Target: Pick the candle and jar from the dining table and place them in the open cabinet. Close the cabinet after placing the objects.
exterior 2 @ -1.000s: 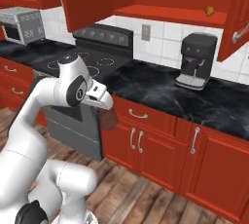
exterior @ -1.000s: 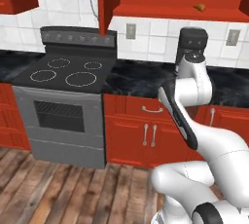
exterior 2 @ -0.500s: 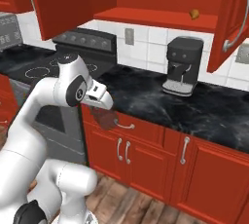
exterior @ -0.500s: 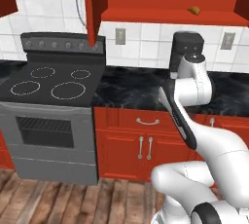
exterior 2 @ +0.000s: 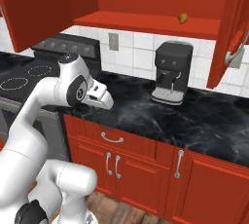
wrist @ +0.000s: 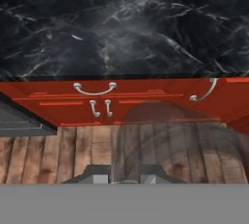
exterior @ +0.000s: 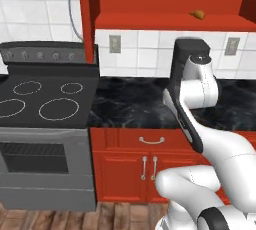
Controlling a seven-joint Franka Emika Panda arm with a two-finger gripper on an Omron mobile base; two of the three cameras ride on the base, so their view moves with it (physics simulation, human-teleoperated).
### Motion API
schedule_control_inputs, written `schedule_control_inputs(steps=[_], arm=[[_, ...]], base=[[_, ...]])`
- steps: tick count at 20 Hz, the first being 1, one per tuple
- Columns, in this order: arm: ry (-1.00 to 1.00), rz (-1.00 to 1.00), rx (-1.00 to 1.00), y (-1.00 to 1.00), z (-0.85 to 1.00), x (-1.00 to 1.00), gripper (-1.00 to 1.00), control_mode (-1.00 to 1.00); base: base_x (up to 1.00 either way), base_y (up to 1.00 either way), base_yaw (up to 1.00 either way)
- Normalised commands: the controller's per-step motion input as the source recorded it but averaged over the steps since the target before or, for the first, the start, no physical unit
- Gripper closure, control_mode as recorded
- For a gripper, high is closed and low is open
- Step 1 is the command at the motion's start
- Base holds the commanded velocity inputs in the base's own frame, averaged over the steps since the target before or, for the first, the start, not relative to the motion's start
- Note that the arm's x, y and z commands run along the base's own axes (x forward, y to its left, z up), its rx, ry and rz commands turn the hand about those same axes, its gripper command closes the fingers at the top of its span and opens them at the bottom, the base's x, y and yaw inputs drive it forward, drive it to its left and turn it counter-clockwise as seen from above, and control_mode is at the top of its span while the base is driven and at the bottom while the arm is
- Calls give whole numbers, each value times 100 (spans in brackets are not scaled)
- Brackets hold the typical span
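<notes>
Black marble counter [exterior 2: 204, 121], no readable writing, tool [wrist: 124, 173] gripping jar [wrist: 177, 142]

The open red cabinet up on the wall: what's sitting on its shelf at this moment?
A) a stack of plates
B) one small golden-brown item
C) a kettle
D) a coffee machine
B: a single small golden-brown item rests on the shelf of the open cabinet, above the coffee machine on the counter.
</notes>
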Motion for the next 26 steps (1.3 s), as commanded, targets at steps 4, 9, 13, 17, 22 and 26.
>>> schedule_control_inputs(steps=[4, 9, 13, 17, 22, 26], arm=[[0, 0, 0, 0, 0, 0, 100, 100], [0, 0, 0, 0, 0, 0, 100, 100], [0, 0, 0, 0, 0, 0, 100, 100], [0, 0, 0, 0, 0, 0, 100, 100], [0, 0, 0, 0, 0, 0, 100, 100], [0, 0, 0, 0, 0, 0, 100, 100]], base=[[59, 36, -20], [57, 20, -22], [45, 16, -27], [39, 26, -26], [39, 31, -26], [47, 55, -17]])
